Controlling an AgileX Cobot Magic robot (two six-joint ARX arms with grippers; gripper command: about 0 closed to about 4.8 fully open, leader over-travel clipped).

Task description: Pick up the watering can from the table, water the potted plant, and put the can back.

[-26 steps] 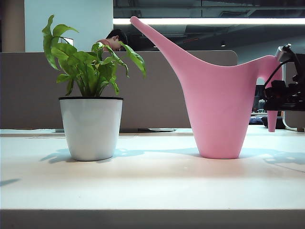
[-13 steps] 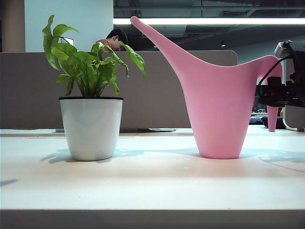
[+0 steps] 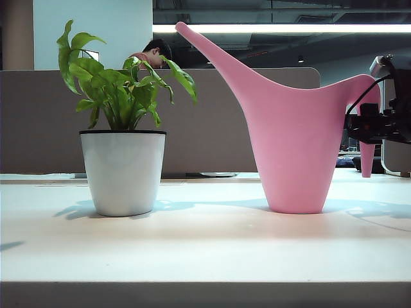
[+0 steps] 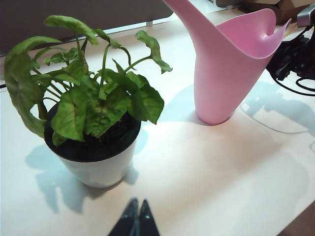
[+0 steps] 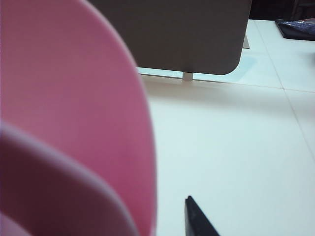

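L pincer (image 4: 137, 220) hung well above the near part of the counter (image 3: 205, 250), just in front of the potted plant (image 3: 122, 128). Its two black tips sat pressed together, closed on nothing, touching nothing.

R pincer (image 3: 376, 125) was at the far right of the exterior view, up at handle height behind the watering can (image 3: 292, 128). Only one dark fingertip (image 5: 197, 221) showed in the R wrist view, w/ the can's pink wall filling the frame right beside it. The pincer stood about half open, closing; couldn't tell whether it touched or gripped the handle; the black body overlapped the handle's curve in the exterior view, but no contact was clear.

Plant stood on the left of the counter, white pot w/ thin black rim, wavy green leaves upright. Can stood upright on its base to the right of the plant, well apart from it, spout rising up and left over the leaves' side.

Vs. a sec earlier: R pincer had shifted a bit left, closer in on the handle, w/ more of its black body across the handle's curve. Can, plant and shadows sat the same.

Farther back: a grey partition (image 3: 212, 122) ran behind the counter, and a person's (image 3: 154, 52) dark-haired head showed above it under a long ceiling light (image 3: 289, 29).
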